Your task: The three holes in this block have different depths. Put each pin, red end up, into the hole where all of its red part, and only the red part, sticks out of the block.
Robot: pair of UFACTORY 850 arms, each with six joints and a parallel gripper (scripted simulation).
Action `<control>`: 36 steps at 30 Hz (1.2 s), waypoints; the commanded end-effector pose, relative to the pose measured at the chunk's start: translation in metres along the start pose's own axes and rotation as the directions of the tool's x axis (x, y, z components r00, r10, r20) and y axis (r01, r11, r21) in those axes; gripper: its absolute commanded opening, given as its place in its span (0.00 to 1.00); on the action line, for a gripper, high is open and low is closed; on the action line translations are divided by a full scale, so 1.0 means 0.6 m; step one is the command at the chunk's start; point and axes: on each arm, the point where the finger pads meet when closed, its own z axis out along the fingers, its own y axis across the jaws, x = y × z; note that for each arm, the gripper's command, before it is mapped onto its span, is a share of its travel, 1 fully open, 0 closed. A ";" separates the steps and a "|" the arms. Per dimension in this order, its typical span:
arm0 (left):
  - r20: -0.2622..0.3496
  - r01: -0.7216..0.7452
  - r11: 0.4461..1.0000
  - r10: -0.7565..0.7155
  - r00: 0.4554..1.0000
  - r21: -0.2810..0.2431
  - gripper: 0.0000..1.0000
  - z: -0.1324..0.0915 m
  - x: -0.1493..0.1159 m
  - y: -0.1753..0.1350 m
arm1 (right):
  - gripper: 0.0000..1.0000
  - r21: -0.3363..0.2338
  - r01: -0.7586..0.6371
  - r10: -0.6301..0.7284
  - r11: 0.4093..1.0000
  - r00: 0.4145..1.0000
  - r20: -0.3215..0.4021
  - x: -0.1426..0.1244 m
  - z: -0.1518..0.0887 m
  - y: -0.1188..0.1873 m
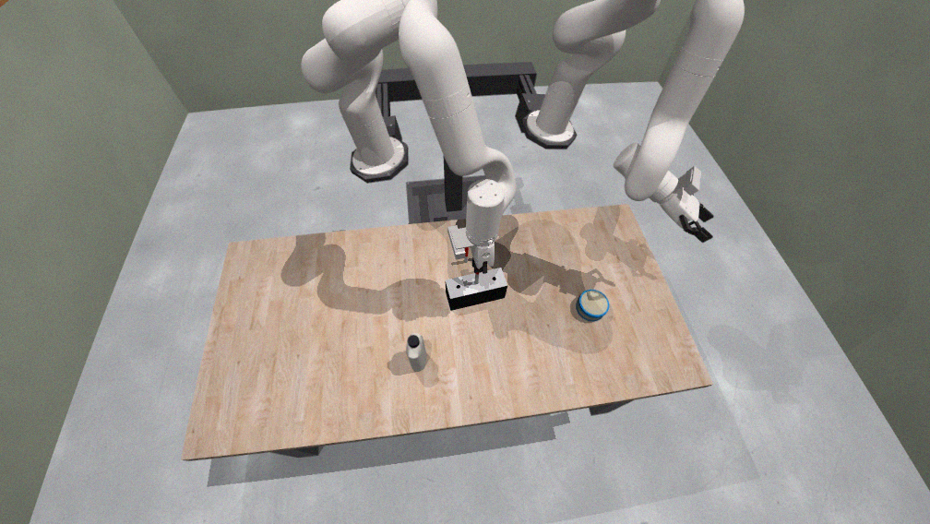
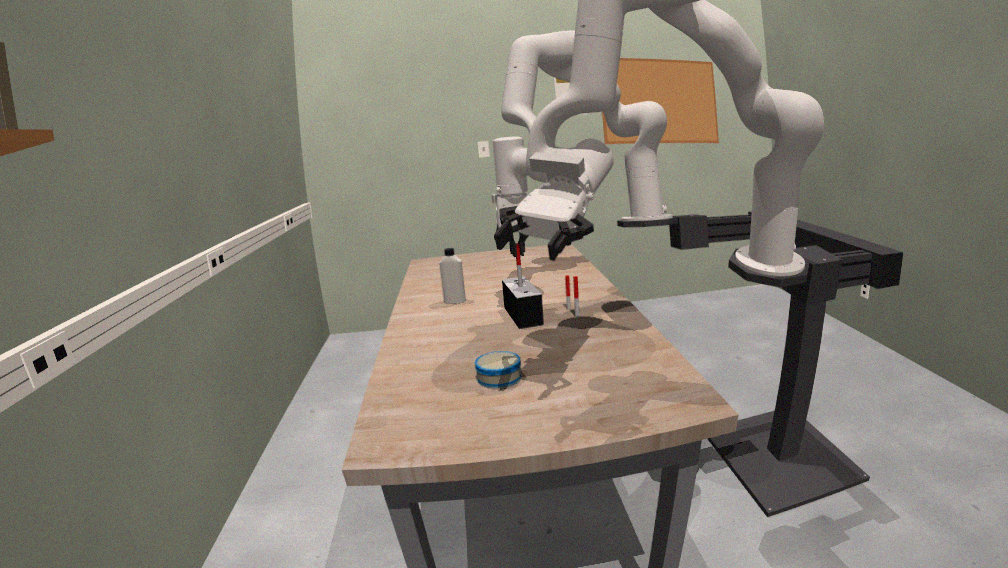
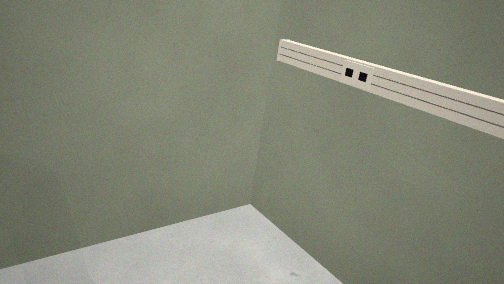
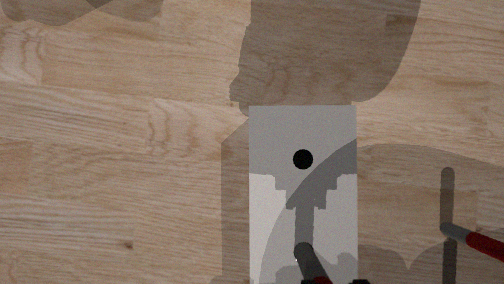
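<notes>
Pale wood tabletop (image 1: 312, 390) (image 2: 423, 423) (image 4: 100, 210); matt, greyish bottle (image 1: 417, 356) (image 2: 452, 280).

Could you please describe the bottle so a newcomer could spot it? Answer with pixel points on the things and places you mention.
On the wooden table (image 1: 292, 403) (image 2: 423, 423), find the black-sided block (image 1: 478, 298) (image 2: 522, 310). The bottle (image 1: 417, 354) (image 2: 452, 280) stands apart from it, upright and grey; unlike the low, blue-rimmed tin (image 1: 592, 304) (image 2: 498, 370), it is tall with a black cap.

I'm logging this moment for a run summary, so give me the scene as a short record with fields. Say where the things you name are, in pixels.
block: black sides, gray top (image 1: 477, 297) (image 2: 523, 308) (image 4: 270, 135), on the table
held pin: red end up (image 1: 477, 278) (image 2: 519, 258) (image 4: 310, 265), lower end at the middle of the block top; depth in hole unclear
right claw: closed on that pin (image 1: 480, 268) (image 2: 518, 249) (image 4: 334, 281)
left claw: open (image 1: 708, 226) (image 2: 526, 248), away from the block
other pins: two, upright beside the block (image 2: 576, 296) (image 4: 482, 245), red ends up
bystanders: bottle (image 1: 416, 354) (image 2: 452, 282), round blue-rimmed tin (image 1: 593, 304) (image 2: 498, 370)
</notes>
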 end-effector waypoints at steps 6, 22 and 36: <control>-0.002 0.001 1.000 -0.001 1.000 -0.001 1.00 0.000 0.002 0.001 | 0.00 0.002 0.000 0.000 1.000 1.000 0.001 0.000 0.007 -0.001; -0.002 0.001 1.000 -0.001 1.000 -0.001 1.00 0.000 0.002 0.001 | 0.00 0.002 0.000 0.000 1.000 1.000 0.001 0.000 0.007 -0.002; -0.002 0.001 1.000 -0.001 1.000 -0.001 1.00 0.000 0.002 0.001 | 0.00 0.002 0.000 0.000 1.000 1.000 0.001 0.000 0.007 -0.002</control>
